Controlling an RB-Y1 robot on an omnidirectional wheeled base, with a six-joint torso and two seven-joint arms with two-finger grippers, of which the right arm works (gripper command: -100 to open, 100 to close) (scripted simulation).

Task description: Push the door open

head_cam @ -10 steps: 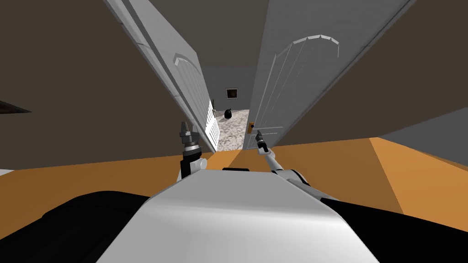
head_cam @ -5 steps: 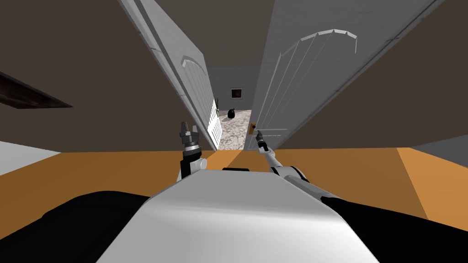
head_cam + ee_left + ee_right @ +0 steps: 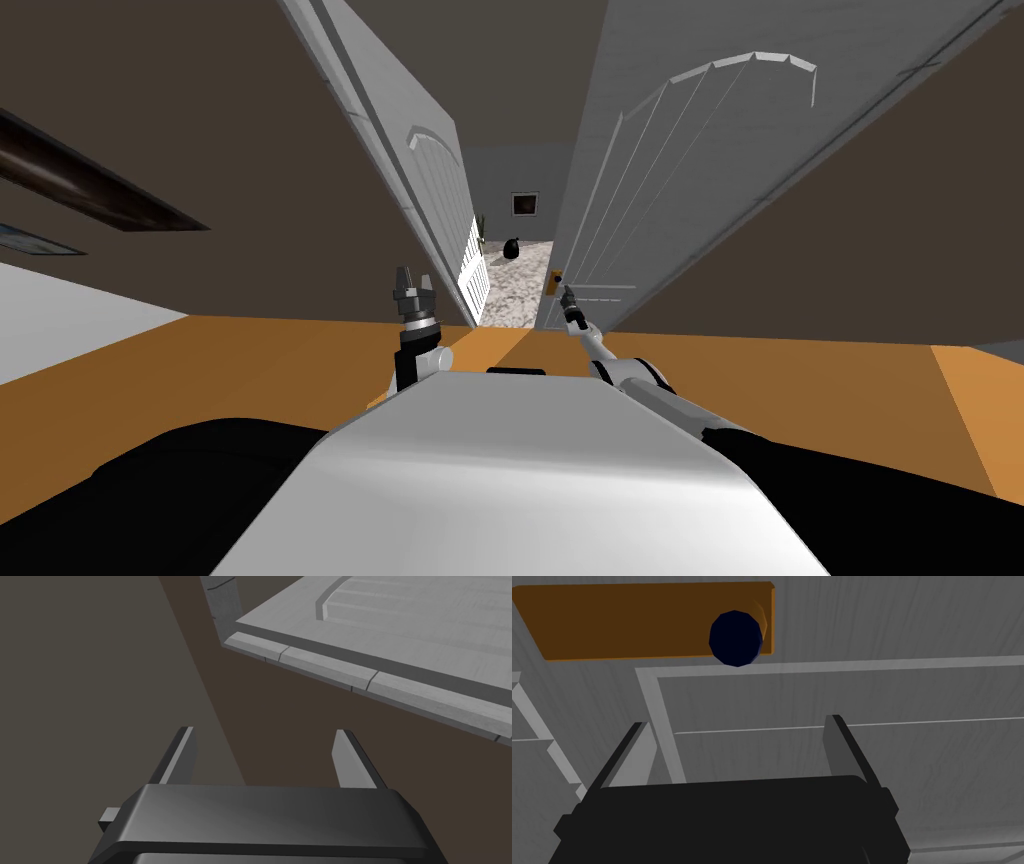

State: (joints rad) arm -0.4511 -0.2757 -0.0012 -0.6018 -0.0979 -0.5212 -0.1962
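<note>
— What sort of place is shown?
— A home is shown, seemingly a hallway. A grey panelled door [image 3: 640, 180] is set between brown walls [image 3: 200, 120] above an orange floor [image 3: 800, 370].
— And beyond it?
— A room with a speckled floor [image 3: 515, 285] is seen, and a framed picture [image 3: 524, 204] is hung on its grey wall [image 3: 500, 170].

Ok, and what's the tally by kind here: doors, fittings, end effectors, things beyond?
Door leaves: 2 (left door leaf, right door leaf)
Dark knob: 1
Orange plate: 1
End effectors: 2 (left end effector, right end effector)
Black object: 1
Wall picture: 1
Total: 8
</note>
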